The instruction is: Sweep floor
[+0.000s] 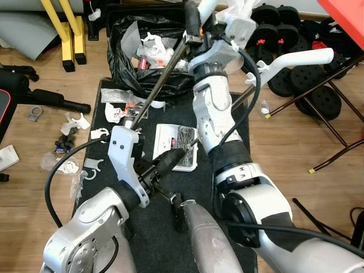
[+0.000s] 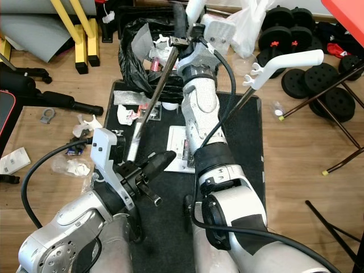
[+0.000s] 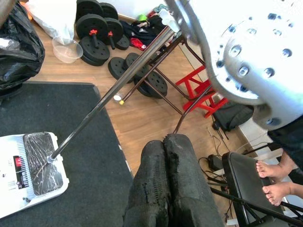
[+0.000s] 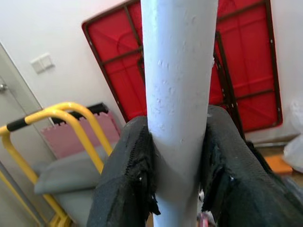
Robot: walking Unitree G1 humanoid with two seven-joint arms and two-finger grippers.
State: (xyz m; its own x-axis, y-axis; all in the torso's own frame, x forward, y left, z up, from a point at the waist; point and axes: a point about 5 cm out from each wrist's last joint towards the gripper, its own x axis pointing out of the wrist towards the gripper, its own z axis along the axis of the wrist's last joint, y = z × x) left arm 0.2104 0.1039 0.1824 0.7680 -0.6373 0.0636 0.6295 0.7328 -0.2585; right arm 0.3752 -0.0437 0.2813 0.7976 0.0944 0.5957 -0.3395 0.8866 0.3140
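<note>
My right gripper (image 1: 195,23) is raised over the far end of the black mat (image 1: 227,114), shut on the white handle (image 4: 175,71) of a long tool. The tool's metal rod (image 1: 162,79) slants down toward the paper scraps (image 1: 116,112) on the mat, and its lower end is hidden behind my left wrist. A white dustpan lies flat on the mat. Its own thin pole (image 3: 109,92) rises to a second white handle (image 1: 298,58) on the right. My left gripper (image 1: 177,152) hovers at the dustpan's near edge, shut with nothing between its fingers (image 3: 182,156).
An open black rubbish bag (image 1: 122,57) sits beyond the mat. More litter (image 1: 74,122) lies on the wooden floor to the left. Black weights (image 1: 307,79) and a folding table's legs (image 1: 335,133) crowd the right. Yellow posts (image 1: 71,34) stand at the far left. A person's bare feet (image 3: 274,175) are nearby.
</note>
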